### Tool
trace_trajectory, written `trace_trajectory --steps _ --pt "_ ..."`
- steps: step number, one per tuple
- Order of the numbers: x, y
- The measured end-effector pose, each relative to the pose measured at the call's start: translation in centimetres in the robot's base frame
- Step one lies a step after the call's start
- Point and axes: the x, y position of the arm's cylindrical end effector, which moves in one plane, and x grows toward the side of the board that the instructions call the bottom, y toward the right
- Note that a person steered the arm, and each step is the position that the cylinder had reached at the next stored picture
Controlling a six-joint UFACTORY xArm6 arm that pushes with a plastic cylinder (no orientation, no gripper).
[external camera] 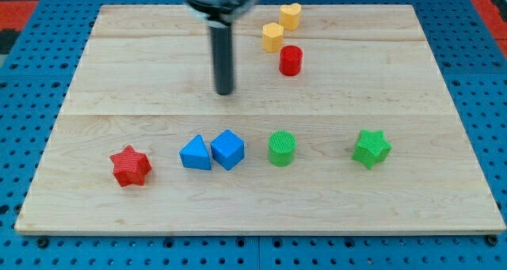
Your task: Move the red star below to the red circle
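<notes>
From the one camera view I see the wooden board (261,199) lying on a blue pegboard surface (32,104). My tip (226,92) rests on the board left of the middle, toward the far side; the rod rises straight from it to the dark mount at the view's top. This rig has no fingers, so there is nothing to call apart, together or clamped, and my tip touches no block.

The red star (131,166) sits near the board's near left corner, well apart from my tip and to its left. The red circle (291,61) stands on the far side, right of my tip and a little farther away. Just beyond it is a yellow hexagon (273,37), and beyond that a yellow heart (291,16), the three forming a bent cluster with the hexagon set to the left.

Along the near row, to the right of the red star: a blue triangle (196,154) touching a blue cube (228,149), then a green circle (281,149), then a green star (371,149) farther right
</notes>
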Motion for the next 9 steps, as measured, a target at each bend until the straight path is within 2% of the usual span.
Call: trace_trajectory --steps 1,4,6,7,8,9 --pt "-4.2 0.9" --pt "-10.1 4.8" --pt "-10.4 9.7" --pt "-10.4 7.8" --pt "-7.0 2.9" --pt "-2.6 -5.2"
